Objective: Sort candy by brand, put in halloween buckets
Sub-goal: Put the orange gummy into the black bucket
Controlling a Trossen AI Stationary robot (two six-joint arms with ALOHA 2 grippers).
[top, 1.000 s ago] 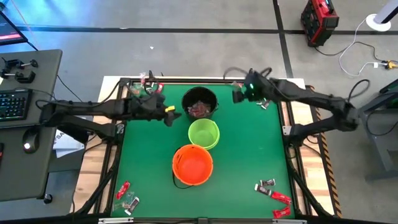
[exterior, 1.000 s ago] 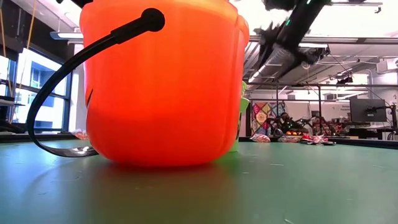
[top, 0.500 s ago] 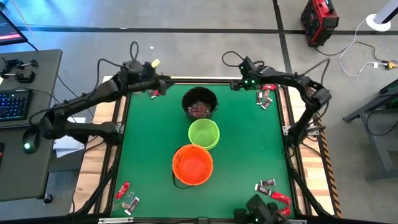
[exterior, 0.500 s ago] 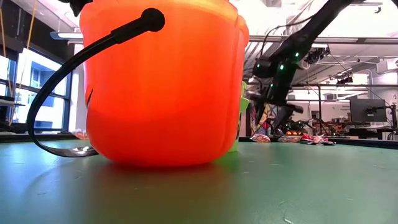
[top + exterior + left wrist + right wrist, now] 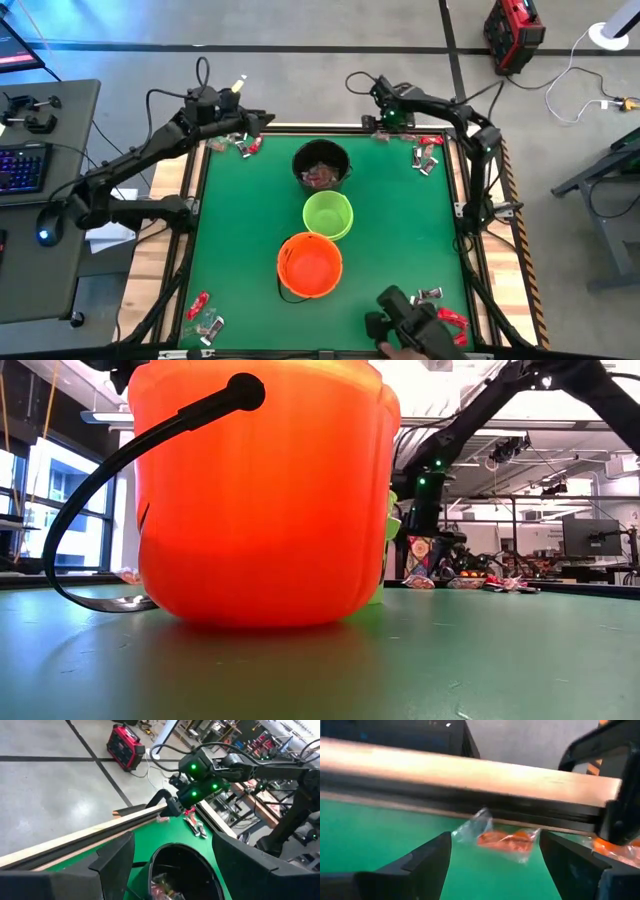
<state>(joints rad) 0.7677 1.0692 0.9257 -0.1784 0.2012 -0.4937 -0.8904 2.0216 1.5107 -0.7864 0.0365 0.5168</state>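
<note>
Three buckets stand in a row on the green mat: black with candy inside, lime green, and orange, which fills the low view. My left gripper is open over the far left corner, beside candy. In its wrist view, the left gripper looks over the black bucket. My right gripper is open and low at the far edge. Its fingers stand on either side of an orange-red candy in a clear wrapper on the mat, and touch nothing.
More candy lies at the far right, the near left corner and the near right corner. A dark object reaches in over the near edge. A wooden rail runs along the far edge, just behind the right gripper.
My left gripper has drawn away from the black bucket, up toward the far left corner. My right gripper has moved to the far edge and come down by the candy there. A dark object has come in over the near edge.
</note>
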